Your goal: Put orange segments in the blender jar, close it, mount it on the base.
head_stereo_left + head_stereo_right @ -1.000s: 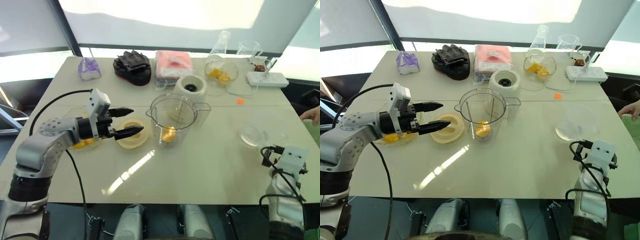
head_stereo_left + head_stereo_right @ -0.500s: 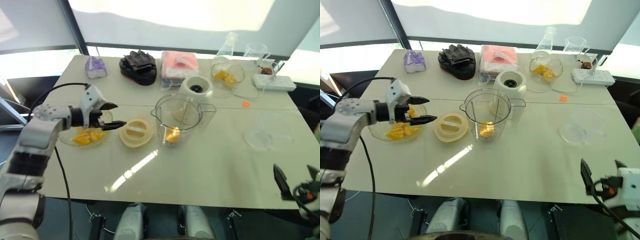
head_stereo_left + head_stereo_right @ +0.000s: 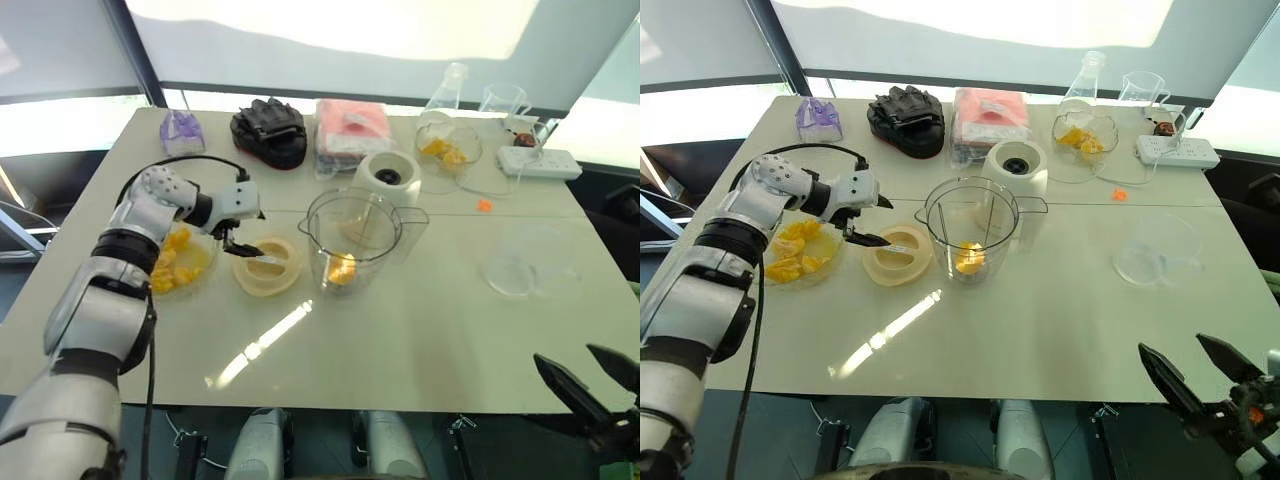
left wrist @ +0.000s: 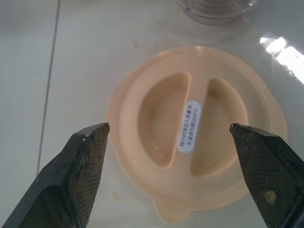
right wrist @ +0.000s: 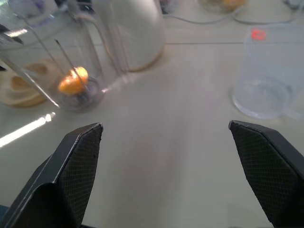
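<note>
The clear blender jar [image 3: 355, 238] stands upright mid-table with one orange segment [image 3: 340, 268] at its bottom. Its cream lid [image 3: 268, 265] lies flat just left of the jar. My left gripper [image 3: 243, 232] hangs open just above the lid's left side, its fingers [image 4: 90, 156] spread narrower than the lid [image 4: 194, 128]. A glass bowl of orange segments [image 3: 176, 260] sits left of the lid. The white blender base [image 3: 388, 176] stands behind the jar. My right gripper [image 3: 590, 375] is open and empty off the table's near right edge, facing the jar [image 5: 61, 66].
A clear measuring cup [image 3: 525, 270] lies at the right. Along the back are a purple item [image 3: 180, 132], black gloves [image 3: 268, 128], a pink pack [image 3: 350, 128], a glass bowl of orange pieces [image 3: 445, 150], a flask [image 3: 447, 85], a beaker [image 3: 500, 100] and a power strip [image 3: 543, 162].
My left gripper has turned downward and now sits over the lid's left side, still open. The right gripper has swung so its open fingers show at the near right edge. The camera shifted.
</note>
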You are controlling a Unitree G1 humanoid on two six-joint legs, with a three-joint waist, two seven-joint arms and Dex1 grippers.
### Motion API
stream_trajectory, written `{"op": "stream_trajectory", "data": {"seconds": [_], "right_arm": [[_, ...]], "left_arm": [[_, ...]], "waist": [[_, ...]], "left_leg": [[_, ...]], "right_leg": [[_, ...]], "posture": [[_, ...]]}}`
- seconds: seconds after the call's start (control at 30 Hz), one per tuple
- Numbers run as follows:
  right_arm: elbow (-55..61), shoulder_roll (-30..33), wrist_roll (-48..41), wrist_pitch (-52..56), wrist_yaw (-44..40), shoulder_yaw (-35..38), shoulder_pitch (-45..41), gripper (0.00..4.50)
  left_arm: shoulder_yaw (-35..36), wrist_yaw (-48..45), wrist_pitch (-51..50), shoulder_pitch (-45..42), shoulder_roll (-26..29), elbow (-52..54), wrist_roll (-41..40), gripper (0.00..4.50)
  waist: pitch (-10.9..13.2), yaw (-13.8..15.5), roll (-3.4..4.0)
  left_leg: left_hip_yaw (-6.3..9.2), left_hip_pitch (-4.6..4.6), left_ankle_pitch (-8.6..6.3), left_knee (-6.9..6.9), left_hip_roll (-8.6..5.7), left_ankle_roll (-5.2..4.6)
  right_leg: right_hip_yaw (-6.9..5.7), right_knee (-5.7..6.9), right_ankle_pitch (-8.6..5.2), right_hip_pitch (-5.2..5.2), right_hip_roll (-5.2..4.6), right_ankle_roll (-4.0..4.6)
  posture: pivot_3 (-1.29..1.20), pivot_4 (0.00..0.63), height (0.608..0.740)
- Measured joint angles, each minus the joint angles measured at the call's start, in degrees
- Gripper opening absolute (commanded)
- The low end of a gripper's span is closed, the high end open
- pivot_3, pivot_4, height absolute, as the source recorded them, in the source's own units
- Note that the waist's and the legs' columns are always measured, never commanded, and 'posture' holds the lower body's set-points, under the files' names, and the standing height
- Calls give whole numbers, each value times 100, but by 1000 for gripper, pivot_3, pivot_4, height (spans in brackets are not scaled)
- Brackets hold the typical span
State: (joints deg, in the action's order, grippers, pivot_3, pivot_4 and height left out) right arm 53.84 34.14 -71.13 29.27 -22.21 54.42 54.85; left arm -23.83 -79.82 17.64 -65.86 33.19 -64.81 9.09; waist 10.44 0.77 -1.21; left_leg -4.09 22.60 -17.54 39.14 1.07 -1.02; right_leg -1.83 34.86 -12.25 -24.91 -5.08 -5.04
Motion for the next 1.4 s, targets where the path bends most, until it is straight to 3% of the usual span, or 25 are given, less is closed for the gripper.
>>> {"op": "stream_trajectory", "data": {"seconds": [0.3,0.47,0.83,0.93,1.13,1.17,1.4], "right_arm": [[292,777,-377,32,1095,-1048,-1331,4479],[344,1085,-366,179,1299,-1806,-1821,4479],[398,1740,-513,279,1608,-1873,-2412,4479],[414,1831,-567,285,1672,-1874,-2477,4500],[365,1886,-555,335,1701,-1937,-2624,4500],[329,1906,-548,370,1707,-1993,-2676,4500],[141,1920,-408,507,1674,-2275,-3042,4500]], "left_arm": [[-4,-29,430,-194,-515,-673,456,4230],[-6,229,368,-186,-813,-854,676,4230],[34,276,-84,-114,-993,-997,926,4230],[49,227,-145,-46,-1021,-1014,926,3432],[122,424,-181,100,-1019,-983,1039,541],[113,430,-172,92,-1024,-973,1042,236],[260,484,-109,98,-1015,-982,1011,252]], "waist": [[0,11,-20],[-2,10,-28],[-9,7,-33],[-16,6,-35],[-57,-25,-47],[-60,-15,-52],[-58,-3,-55]], "left_leg": [[5,15,-1,7,-12,-4],[6,13,0,12,-13,-5],[8,-19,0,13,-10,-5],[9,-24,0,15,-10,-5],[9,-35,0,17,-5,-5],[11,-34,0,17,-4,-5],[12,-27,0,20,-5,-5]], "right_leg": [[1,-1,2,0,-4,-5],[1,3,4,2,-3,-7],[1,13,4,27,1,-7],[1,14,5,32,1,-6],[2,18,5,41,1,-4],[1,18,5,41,2,-4],[1,18,5,36,2,-4]], "posture": [[0,150,740],[0,150,740],[0,150,740],[0,150,740],[0,150,740],[0,150,740],[0,150,740]]}}
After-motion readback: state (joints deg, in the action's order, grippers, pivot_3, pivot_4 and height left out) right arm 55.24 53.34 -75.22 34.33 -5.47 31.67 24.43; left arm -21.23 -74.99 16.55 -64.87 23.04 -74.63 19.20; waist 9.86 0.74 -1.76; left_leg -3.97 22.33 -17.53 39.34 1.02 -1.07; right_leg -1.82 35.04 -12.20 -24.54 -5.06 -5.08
